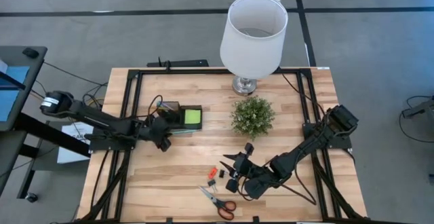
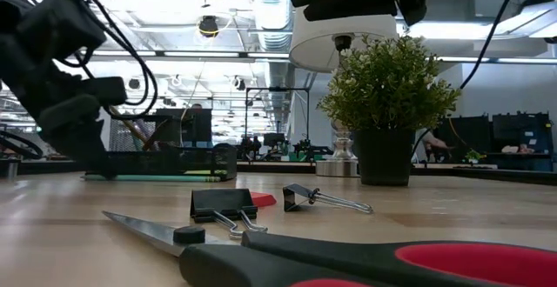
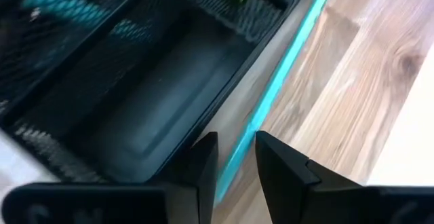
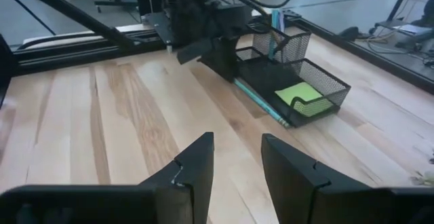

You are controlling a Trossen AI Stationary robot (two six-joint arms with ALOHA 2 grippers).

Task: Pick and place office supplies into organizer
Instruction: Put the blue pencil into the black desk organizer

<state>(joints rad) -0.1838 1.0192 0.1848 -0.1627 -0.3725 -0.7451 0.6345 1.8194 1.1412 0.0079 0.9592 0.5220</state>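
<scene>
The black mesh organizer (image 1: 178, 115) stands left of centre, the lime-green sticky pad (image 1: 193, 117) in its low tray and pens (image 4: 274, 28) in its tall compartment. A teal pen (image 1: 179, 132) lies on the table along the organizer's near wall. My left gripper (image 3: 236, 164) points down at this pen's left end, open, one finger on either side of the pen (image 3: 239, 157). My right gripper (image 1: 230, 171) hovers open above the small clips (image 1: 218, 174), raised off the table. The red-handled scissors (image 1: 218, 200) lie near the table's near edge. My left gripper comes from above, its fingers (image 3: 203, 166) lying across the teal pen (image 3: 234, 173) near its left end. The pen lies flat on the table against the organizer's wall (image 3: 224, 95). Whether the fingers touch the pen, I cannot tell.
A green potted plant (image 1: 252, 115) stands at the centre, and a white-shaded lamp (image 1: 254, 34) behind it at the far edge. Black clips (image 2: 222, 204) and the scissors (image 2: 348, 261) sit in the near middle. Bare wood (image 4: 135, 115) lies between the two grippers.
</scene>
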